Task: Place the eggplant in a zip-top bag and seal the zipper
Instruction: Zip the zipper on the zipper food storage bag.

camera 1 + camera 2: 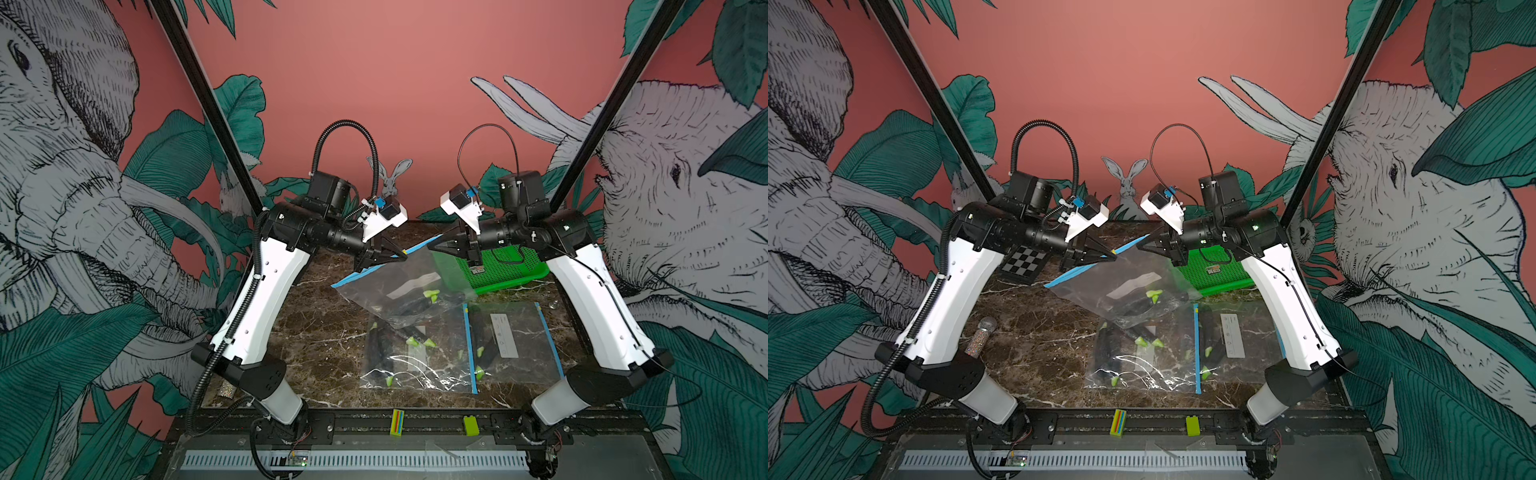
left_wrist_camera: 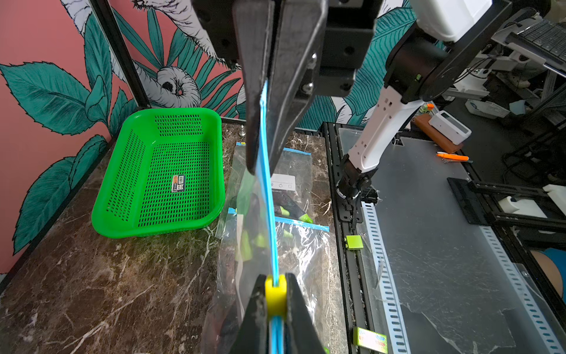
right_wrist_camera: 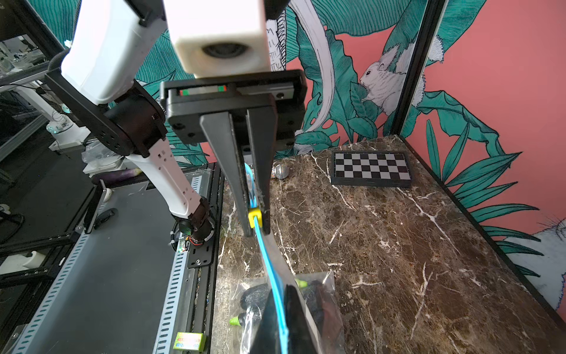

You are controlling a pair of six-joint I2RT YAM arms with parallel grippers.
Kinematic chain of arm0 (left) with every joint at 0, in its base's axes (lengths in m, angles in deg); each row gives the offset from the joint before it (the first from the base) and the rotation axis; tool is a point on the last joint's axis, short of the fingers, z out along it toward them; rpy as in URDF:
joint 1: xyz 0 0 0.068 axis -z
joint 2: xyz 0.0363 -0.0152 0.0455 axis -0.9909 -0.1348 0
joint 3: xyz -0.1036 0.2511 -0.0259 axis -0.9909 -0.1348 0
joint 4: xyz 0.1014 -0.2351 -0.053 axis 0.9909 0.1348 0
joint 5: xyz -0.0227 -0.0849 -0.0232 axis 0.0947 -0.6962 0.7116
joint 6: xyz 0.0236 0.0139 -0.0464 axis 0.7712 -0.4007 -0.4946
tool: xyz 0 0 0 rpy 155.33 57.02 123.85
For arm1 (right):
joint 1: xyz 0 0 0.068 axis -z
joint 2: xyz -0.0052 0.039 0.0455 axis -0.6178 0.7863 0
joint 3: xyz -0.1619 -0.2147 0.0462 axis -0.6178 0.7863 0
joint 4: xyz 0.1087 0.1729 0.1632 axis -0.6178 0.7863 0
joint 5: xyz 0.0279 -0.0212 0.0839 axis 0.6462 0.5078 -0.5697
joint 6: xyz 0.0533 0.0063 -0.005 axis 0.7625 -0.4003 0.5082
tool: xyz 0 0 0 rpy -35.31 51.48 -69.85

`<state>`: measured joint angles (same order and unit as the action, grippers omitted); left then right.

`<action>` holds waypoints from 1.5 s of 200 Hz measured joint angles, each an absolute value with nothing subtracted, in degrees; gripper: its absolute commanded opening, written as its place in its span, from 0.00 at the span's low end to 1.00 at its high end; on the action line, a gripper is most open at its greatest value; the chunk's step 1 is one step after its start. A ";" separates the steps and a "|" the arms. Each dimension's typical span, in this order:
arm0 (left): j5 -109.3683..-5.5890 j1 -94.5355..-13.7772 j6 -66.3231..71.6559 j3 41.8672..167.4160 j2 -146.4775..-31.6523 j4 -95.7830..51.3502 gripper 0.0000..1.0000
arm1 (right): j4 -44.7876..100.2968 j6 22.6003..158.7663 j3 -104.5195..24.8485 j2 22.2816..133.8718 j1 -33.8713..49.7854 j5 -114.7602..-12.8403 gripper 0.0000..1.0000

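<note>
White shells, black joints: ribbed conduit tops the left arm, thin cable the right arm — left gripper, right gripper: black wedges.

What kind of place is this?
Likely a robot lab cell: two arms on a rail at a marble table, mural panels around it, and cluttered desks beyond.

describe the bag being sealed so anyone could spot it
On the marble table, near the green basket, two flat bags lie. The lifted bag alone is held up between the left end effector and right end effector, pinched along its blue zipper strip.
</note>
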<state>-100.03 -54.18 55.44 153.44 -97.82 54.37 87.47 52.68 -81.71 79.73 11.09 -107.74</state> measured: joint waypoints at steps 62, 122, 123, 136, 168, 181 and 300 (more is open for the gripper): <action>-98.59 -54.16 55.41 153.44 -97.82 54.30 0.06 | 88.60 52.24 -81.21 77.53 12.23 -105.97 0.00; -96.58 -54.16 55.37 153.44 -97.73 54.83 0.07 | 88.74 52.72 -79.98 75.82 15.22 -104.62 0.00; -96.54 -54.16 55.35 153.44 -97.71 54.83 0.07 | 88.74 52.76 -79.92 75.73 15.31 -104.64 0.00; -96.14 -54.16 55.07 153.44 -97.64 54.83 0.07 | 88.58 53.18 -79.37 75.21 15.88 -104.55 0.00; -94.81 -54.16 54.37 153.31 -97.34 54.80 0.08 | 87.47 53.90 -77.78 74.09 17.08 -104.53 0.00; -94.26 -54.16 54.08 152.70 -96.94 54.63 0.08 | 86.94 54.29 -76.97 73.72 17.65 -104.49 0.00; -89.70 -55.54 51.44 147.78 -93.10 53.86 0.12 | 79.91 59.61 -69.21 70.01 23.39 -105.41 0.00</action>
